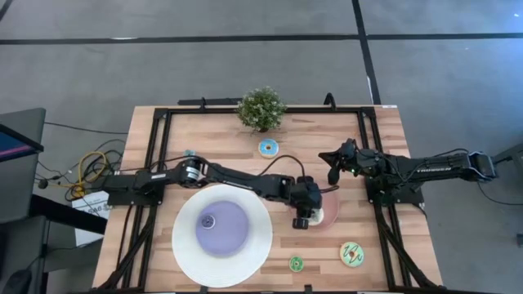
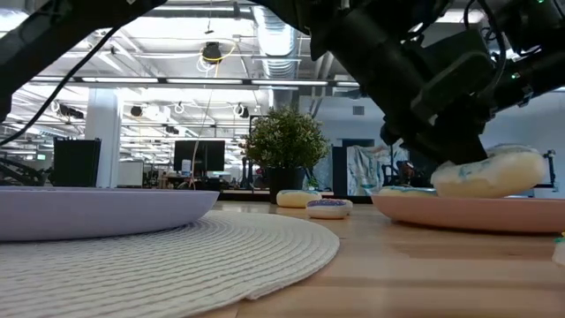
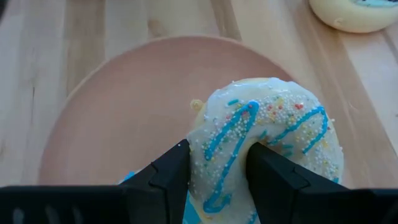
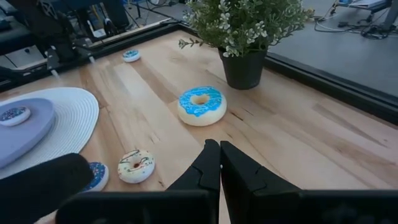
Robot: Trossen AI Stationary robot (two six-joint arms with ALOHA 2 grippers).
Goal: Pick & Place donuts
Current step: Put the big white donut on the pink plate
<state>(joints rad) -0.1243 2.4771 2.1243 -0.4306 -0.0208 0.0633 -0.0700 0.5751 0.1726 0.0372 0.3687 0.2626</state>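
Note:
A white-iced donut with blue drizzle and sprinkles sits in my left gripper over the pink plate, which lies at the table's right middle. The low view shows this donut low over the plate's rim; whether they touch, I cannot tell. A blue-iced donut lies flat near the plant. A big green one and a small green one lie near the near edge. A tiny one rests on the purple plate. My right gripper is shut and hovers at the right. My left gripper holds the white donut by one side of its ring, with one finger in the hole and the other finger outside. The fingers come from above, slanting down. The donut is tilted in the hold over the pink plate.
A potted plant stands at the far edge. The large white woven mat with the purple plate fills the near left. Two small donuts lie beside the mat, and another small blue one lies at the far left.

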